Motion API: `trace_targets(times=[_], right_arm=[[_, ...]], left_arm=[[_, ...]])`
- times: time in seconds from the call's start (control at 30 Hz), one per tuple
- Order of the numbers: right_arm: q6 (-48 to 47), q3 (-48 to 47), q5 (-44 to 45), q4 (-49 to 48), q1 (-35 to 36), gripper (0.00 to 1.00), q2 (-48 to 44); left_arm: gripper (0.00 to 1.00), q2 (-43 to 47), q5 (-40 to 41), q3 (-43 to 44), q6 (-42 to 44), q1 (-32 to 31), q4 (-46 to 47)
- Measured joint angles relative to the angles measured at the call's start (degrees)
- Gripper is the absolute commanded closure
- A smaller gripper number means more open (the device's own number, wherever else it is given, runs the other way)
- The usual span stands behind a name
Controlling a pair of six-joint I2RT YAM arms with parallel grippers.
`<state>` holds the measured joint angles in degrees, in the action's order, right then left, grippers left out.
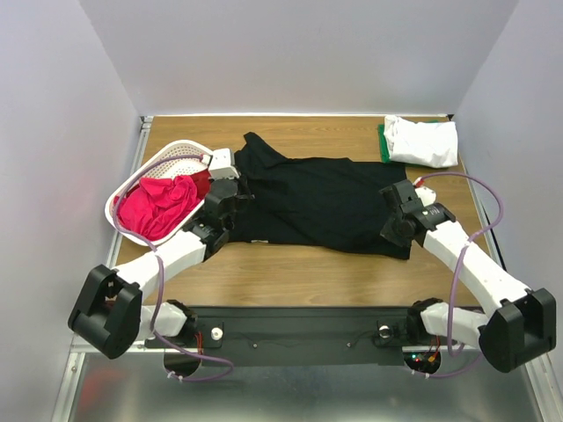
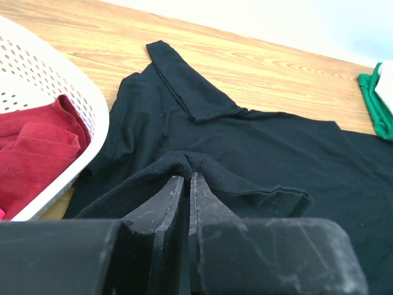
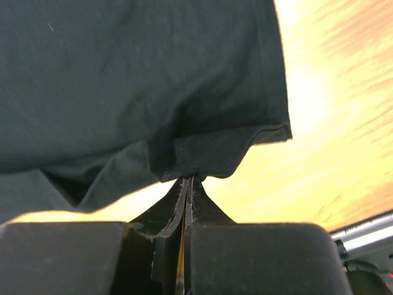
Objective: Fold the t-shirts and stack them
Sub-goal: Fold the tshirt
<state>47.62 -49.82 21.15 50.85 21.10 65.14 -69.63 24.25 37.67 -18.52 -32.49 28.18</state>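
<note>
**Both grippers pinch the black t-shirt at opposite edges**

The large black short-sleeved fabric t-shirt point(image 1: 317, 198) lies spread across the middle of the brown wooden table point(image 1: 290, 272). One sleeve points toward the far left; the other sleeve cannot be made out.

The left gripper point(image 2: 187, 178) has its jaws pressed together on a raised ridge of the shirt's left edge, just beside the white oval plastic lattice basket point(image 1: 148, 169). The black cloth humps over the fingertips and covers their ends.

The right gripper point(image 3: 189, 179) is likewise clamped on black cloth at the shirt's right side, near a hemmed corner. The fabric there is lifted, with bright table showing beneath it. That wrist view is washed out to yellow-orange, so the wood grain is faint.

From above, the wrist housings hide both pairs of fingers.

The basket holds crumpled pink and darker red shirts point(image 1: 158, 207); how many cannot be told. In the far right corner a folded white t-shirt point(image 1: 427, 142) rests on a green t-shirt point(image 1: 383, 142), of which only a narrow strip shows.
</note>
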Motion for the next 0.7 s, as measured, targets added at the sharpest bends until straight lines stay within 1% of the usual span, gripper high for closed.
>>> trace_targets(times=[0.23, 0.47, 0.57, 0.7], right_arm=[[0.7, 2.9, 5.6, -5.4, 0.0, 1.0, -4.7], [1.6, 6.6, 10.3, -9.2, 0.0, 1.0, -7.5], [1.1, 6.4, 11.6, -9.9, 0.0, 0.99, -8.8], [0.2, 6.4, 11.9, -11.0, 0.0, 1.0, -10.7]], left_arm=[[1.0, -2.6, -0.3, 0.0, 0.1, 0.6, 2.1], [1.0, -3.0, -0.8, 0.0, 0.0, 0.7, 2.7], [1.0, -1.8, -1.8, 0.0, -0.6, 0.7, 2.0], [1.0, 2.2, -3.2, -0.1, -1.8, 0.7, 0.4]])
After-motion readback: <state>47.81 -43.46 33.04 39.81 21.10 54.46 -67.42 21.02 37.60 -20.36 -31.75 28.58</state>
